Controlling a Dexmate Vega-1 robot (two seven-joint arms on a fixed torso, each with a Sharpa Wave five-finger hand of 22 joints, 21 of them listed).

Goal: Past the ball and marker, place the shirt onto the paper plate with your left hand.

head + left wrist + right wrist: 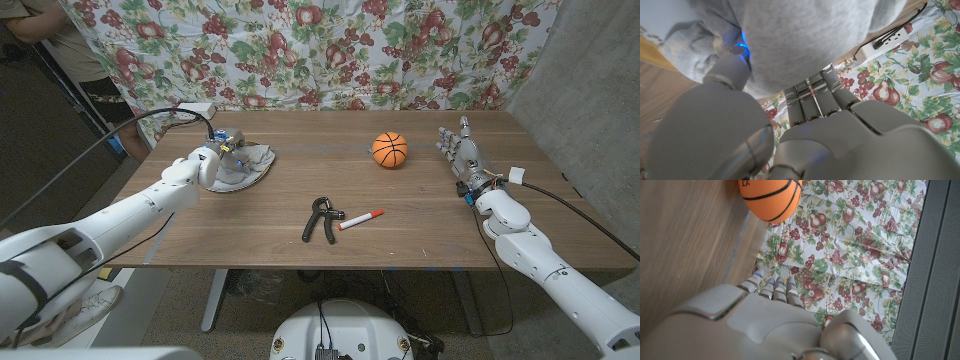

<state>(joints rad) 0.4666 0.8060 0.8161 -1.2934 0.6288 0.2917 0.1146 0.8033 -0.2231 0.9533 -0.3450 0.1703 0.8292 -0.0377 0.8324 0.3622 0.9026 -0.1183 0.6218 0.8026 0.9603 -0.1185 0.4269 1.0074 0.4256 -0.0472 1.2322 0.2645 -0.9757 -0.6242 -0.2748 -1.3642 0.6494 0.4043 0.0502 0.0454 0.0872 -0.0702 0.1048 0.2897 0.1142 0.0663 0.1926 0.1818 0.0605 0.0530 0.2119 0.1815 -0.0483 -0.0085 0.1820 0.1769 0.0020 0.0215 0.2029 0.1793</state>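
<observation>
**Open middle, clutter toward the front**

The ball (390,150) sits alone toward the table's (300,255) back edge, right of centre, with bare wood all round it. Nearer the front edge, the hand exerciser (318,220) and the marker (361,219) lie just beside each other. Between them and the ball runs a wide free lane. The shirt (245,165), on the plate (262,176), and the left hand (212,160) take up the back-left corner; the right hand (460,150) stands near the right edge.

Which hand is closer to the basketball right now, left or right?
Right. The right hand stands just beside the basketball, toward the table's right edge. The left hand is far across the table, at the gray shirt.
</observation>
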